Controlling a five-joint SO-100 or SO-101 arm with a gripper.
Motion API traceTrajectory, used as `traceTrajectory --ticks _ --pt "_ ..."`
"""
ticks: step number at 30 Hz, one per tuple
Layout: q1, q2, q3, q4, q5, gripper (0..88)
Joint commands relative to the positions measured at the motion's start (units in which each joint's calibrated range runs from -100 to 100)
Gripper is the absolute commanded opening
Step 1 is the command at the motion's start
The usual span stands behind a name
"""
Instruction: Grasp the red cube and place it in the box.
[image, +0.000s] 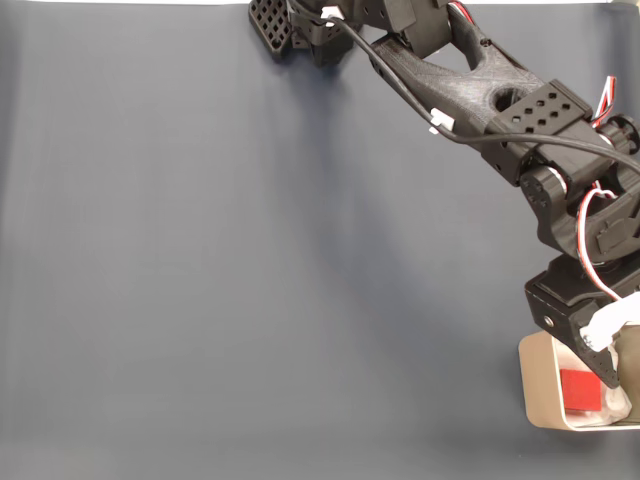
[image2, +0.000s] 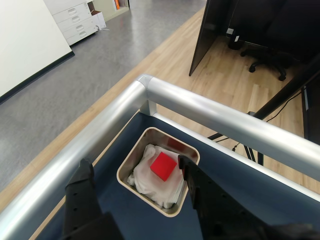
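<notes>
The red cube (image2: 163, 166) lies inside the box (image2: 131, 161), resting on the crumpled white lining (image2: 145, 176) and tilted a little, with no finger touching it; judged from that, the placing step looks done, and the soft lining is probably there to cushion the drop and stop the cube bouncing out. In the wrist view the claw (image2: 135, 177) hangs above the box with its two black fingers (image2: 80, 192) spread wide, one on each side of the opening and well clear of the cube; that wide stance suits a release made straight over the container, so the cube falls between the thin walls rather than onto a rim. The box sits tight in the corner of the dark blue worktop (image2: 235, 175), just beside the silver rail (image2: 215, 117) that edges it, which keeps it out of the open working area; in the fixed view the box (image: 540, 390) is at the lower right edge, partly under the arm (image: 470, 85), with the red cube (image: 578, 390) showing inside. What seems left is only to lift the arm away without clipping the near wall.
</notes>
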Motion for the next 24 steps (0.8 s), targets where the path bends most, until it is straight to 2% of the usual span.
traceTrajectory --ticks 1,5,15,24 --pt "-0.7 -5.33 -1.09 -0.67 -0.49 38.1" --pt "-0.41 -7.32 0.82 -0.67 -0.54 33.9" --pt "2.07 -16.16 8.03 -1.16 -1.76 0.5" --pt "8.25 -30.8 22.45 -1.81 -2.3 0.0"
